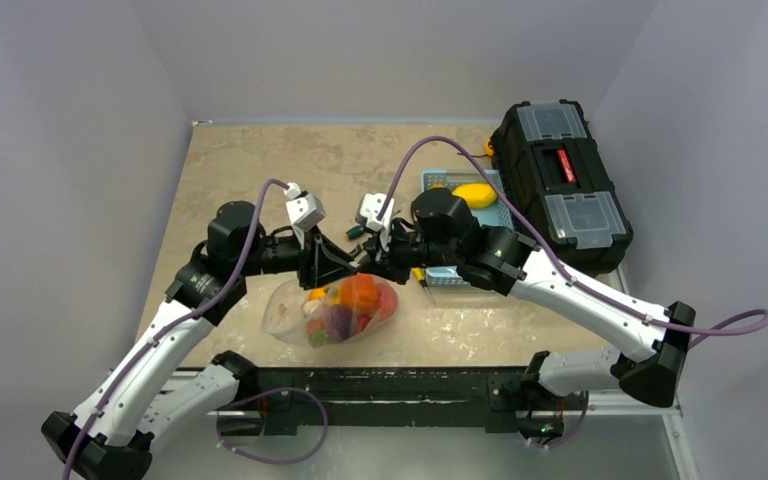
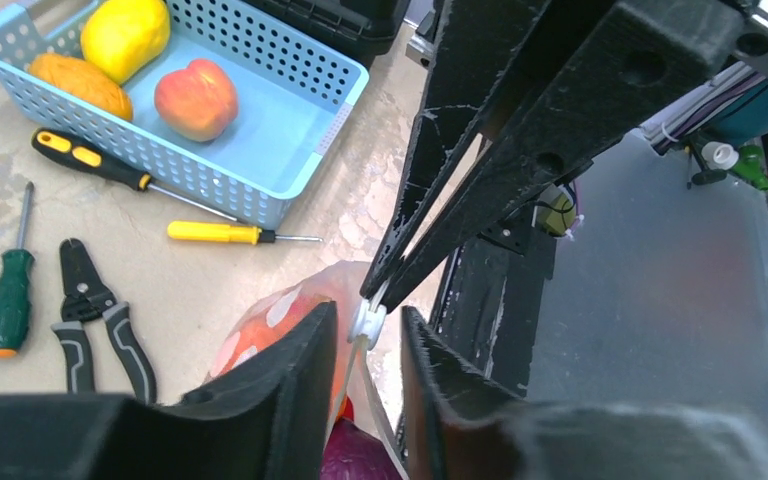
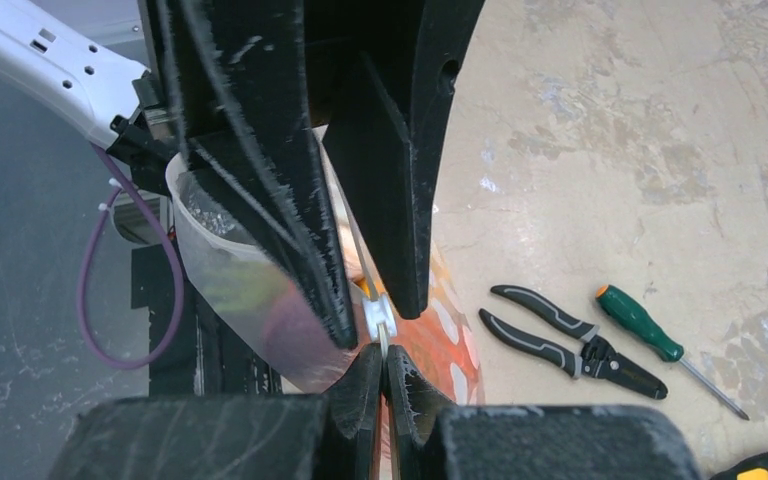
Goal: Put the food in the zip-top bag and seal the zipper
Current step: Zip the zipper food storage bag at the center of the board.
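The zip-top bag [image 1: 335, 310] lies near the table's front edge with red, orange and purple food [image 1: 355, 300] inside. My right gripper [image 3: 383, 352] is shut on the bag's zipper strip [image 3: 384, 345] just beside the white slider [image 3: 380, 318]. My left gripper [image 2: 365, 318] faces it from the other side. Its jaws stand apart on either side of the slider [image 2: 367, 322], with a small gap to each finger. Both grippers meet above the bag in the top view, left [image 1: 345, 262] and right [image 1: 370, 262]. More food stays in the basket: a yellow piece [image 2: 125, 35], an orange piece [image 2: 80, 85] and a peach [image 2: 196, 97].
The light blue basket [image 2: 290, 165] stands behind the bag. A black toolbox [image 1: 560, 180] sits at the back right. Two yellow-handled screwdrivers [image 2: 110, 168] [image 2: 215, 232], a green screwdriver [image 2: 8, 300] and pliers [image 2: 95, 320] lie on the table beside the bag.
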Robot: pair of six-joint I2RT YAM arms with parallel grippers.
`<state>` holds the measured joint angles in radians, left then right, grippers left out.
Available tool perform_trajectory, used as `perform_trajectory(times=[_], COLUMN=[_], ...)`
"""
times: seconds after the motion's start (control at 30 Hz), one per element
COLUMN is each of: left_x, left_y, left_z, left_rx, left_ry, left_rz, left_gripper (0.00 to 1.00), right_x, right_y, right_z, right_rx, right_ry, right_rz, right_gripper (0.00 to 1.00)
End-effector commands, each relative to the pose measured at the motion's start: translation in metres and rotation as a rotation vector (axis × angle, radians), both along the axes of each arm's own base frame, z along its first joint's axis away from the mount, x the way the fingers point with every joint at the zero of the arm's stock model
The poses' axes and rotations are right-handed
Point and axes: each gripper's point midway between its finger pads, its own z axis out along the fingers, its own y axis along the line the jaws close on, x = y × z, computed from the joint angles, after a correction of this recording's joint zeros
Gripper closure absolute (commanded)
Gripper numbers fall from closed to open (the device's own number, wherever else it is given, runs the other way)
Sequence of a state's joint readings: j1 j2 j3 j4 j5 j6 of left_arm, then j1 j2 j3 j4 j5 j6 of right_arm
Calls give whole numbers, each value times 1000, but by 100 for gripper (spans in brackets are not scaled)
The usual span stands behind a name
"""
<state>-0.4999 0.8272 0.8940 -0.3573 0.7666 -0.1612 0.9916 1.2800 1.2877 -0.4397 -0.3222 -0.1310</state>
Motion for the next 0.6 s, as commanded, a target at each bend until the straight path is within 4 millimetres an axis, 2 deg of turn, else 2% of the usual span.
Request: perform_trajectory(times=[0.0, 0.1, 0.23, 0.43, 0.57], left_x=[-2, -4, -4, -2, 0], left_y=[-1, 0, 0, 1, 3], left_z=[9, 10, 11, 9, 6], left_rx=[-5, -10, -14, -12, -1], left_ry=[-48, -57, -60, -53, -45], left_rz=[-23, -24, -22, -6, 15], left_gripper=[76, 90, 100, 100, 100], right_x=[2, 1, 4, 18, 38], right_y=[-1, -2, -3, -3, -12], right_z=[30, 29, 28, 24, 14], right_rx=[93, 101, 124, 112, 109], right_ry=[-59, -57, -49, -82, -69], right_rz=[-19, -22, -65, -243, -415], right_gripper=[100, 100, 100, 100, 100])
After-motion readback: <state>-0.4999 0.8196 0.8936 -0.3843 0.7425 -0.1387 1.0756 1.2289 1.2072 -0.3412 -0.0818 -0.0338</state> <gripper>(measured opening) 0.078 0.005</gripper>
